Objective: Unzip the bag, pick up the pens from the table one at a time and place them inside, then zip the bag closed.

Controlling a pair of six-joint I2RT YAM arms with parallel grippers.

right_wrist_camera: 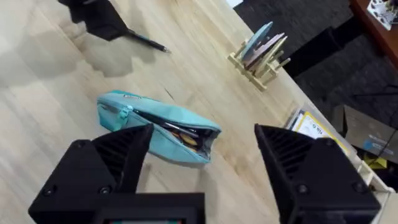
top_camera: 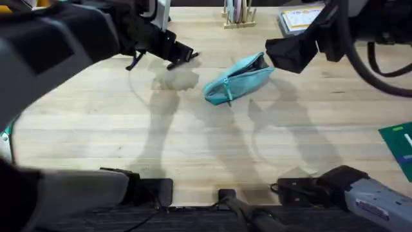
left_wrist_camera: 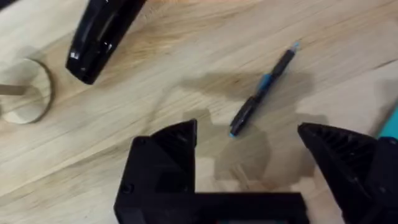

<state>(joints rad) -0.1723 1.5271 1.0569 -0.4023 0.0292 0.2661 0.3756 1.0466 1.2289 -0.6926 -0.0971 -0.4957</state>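
Observation:
The teal bag [top_camera: 237,78] lies on the table [top_camera: 193,142] at middle-right, and its zipper gapes at one end in the right wrist view, where the bag [right_wrist_camera: 155,121] shows a dark inside. A slim black pen [left_wrist_camera: 261,90] with blue accents lies flat on the wood. Just above the pen hovers my left gripper [left_wrist_camera: 249,146], open, with the pen ahead of its fingers and apart from them. The pen [right_wrist_camera: 146,40] also sticks out beside that gripper in the right wrist view. My right gripper [right_wrist_camera: 202,155] is open over the bag's open end, holding nothing.
A black object [left_wrist_camera: 102,31] and a pale disc show to the left of the pen in the left wrist view. A wooden rack [top_camera: 238,16] with flat items stands at the back edge, papers [top_camera: 299,18] at the back right, and a green item [top_camera: 399,145] at the right edge.

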